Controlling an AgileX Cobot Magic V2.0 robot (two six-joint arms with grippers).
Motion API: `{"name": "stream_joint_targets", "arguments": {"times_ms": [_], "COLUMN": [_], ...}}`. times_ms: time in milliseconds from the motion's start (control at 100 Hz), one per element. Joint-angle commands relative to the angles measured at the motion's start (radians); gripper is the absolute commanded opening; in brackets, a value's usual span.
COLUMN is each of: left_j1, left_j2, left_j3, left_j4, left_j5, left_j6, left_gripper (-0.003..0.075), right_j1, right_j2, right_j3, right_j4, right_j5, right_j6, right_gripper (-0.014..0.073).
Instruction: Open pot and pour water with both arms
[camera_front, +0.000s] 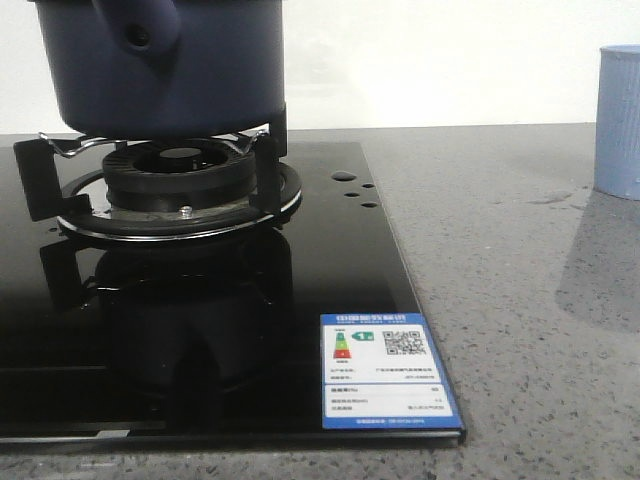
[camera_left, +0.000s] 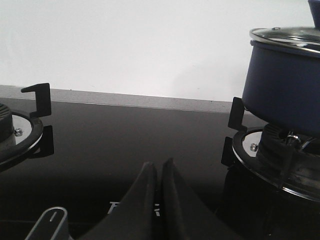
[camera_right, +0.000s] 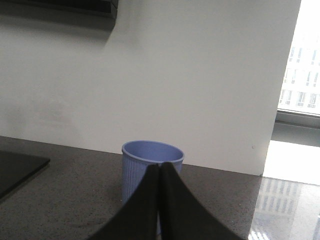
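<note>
The dark navy pot (camera_front: 165, 70) stands on the right burner's trivet, its stubby handle with a hole (camera_front: 138, 30) facing the camera. In the left wrist view the pot (camera_left: 282, 87) carries a glass lid with a metal rim (camera_left: 285, 36). My left gripper (camera_left: 158, 165) is shut and empty, low over the black glass hob, apart from the pot. My right gripper (camera_right: 159, 167) is shut and empty, pointing at the light-blue ribbed cup (camera_right: 145, 172), which also shows in the front view (camera_front: 618, 120). Neither gripper shows in the front view.
The black glass hob (camera_front: 300, 330) with an energy label (camera_front: 385, 370) lies on a grey speckled counter (camera_front: 520, 300). A second burner (camera_left: 15, 132) and a control knob (camera_left: 50, 225) show in the left wrist view. A white wall stands behind.
</note>
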Motion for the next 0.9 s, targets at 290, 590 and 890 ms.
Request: {"name": "stream_joint_targets", "arguments": {"times_ms": [290,590,890], "left_j1": [-0.009,-0.009,-0.009], "left_j2": [-0.024,-0.024,-0.024], "left_j3": [0.015,0.015,0.015], "left_j4": [0.001,0.001,0.001], "left_j5": [-0.073,-0.073,-0.073], "left_j6": [0.0,0.0,0.0], "left_gripper": [-0.0016,-0.0016,-0.0016], "right_j1": [0.0,0.032,0.174], "right_j2": [0.01,0.071,0.115], "right_j3": [-0.028,0.016,-0.005], "right_j4": [0.01,0.579,1.193], "right_j5": [0.017,-0.019,0.235], "right_j6": [0.0,-0.451,-1.199], "right_gripper": [-0.0053,-0.0053,-0.0053]}}
